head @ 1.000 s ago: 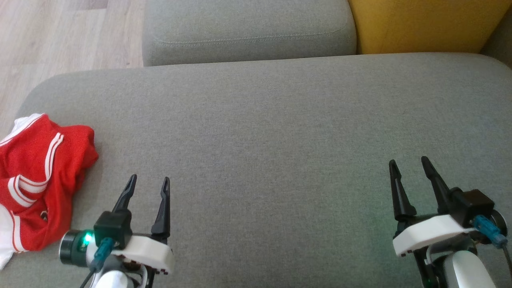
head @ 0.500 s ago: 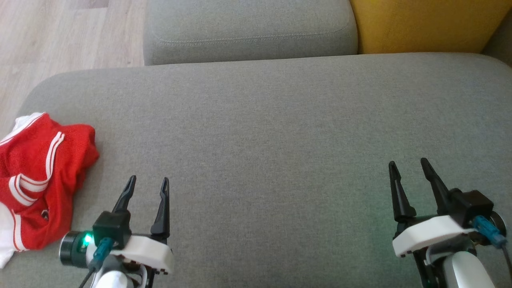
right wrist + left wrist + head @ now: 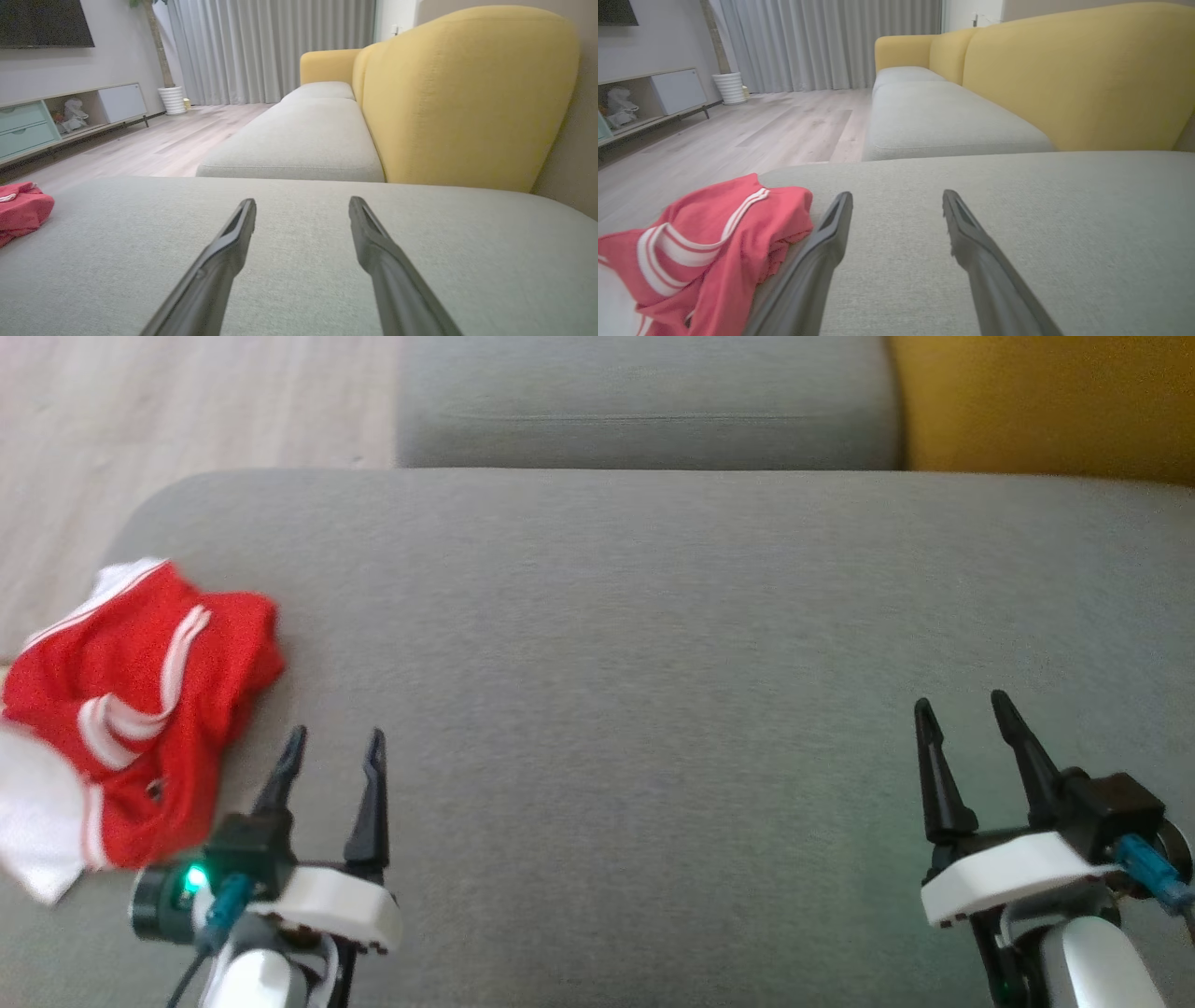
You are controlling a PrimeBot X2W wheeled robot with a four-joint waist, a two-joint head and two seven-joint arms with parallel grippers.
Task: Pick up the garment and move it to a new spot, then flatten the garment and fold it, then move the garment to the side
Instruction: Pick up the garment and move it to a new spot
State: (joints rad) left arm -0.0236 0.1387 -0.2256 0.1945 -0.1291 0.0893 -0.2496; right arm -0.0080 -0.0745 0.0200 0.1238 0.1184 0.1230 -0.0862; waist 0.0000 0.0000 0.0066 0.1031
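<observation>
The garment (image 3: pixel 131 709) is a crumpled red piece with white stripes and a white patch, lying at the left end of the grey cushion (image 3: pixel 653 644). Its folds rise just left of my fingers in the left wrist view, garment (image 3: pixel 700 252). From the right wrist it is a small red heap at the far left, garment (image 3: pixel 21 210). My left gripper (image 3: pixel 334 747) hovers open just right of the garment, nothing between its fingers. At the cushion's right end my right gripper (image 3: pixel 962 707) is open and empty as well.
A second grey seat cushion (image 3: pixel 644 411) lies beyond the front one, with the yellow sofa back (image 3: pixel 1046 411) to the right. Wooden floor (image 3: pixel 140 420) runs past the cushion's left edge. A low TV cabinet (image 3: pixel 70 116) and curtains (image 3: pixel 271 46) stand far off.
The head camera has shifted, so the whole scene sits further right and the garment shows more fully. Both grippers stay open in about the same places.
</observation>
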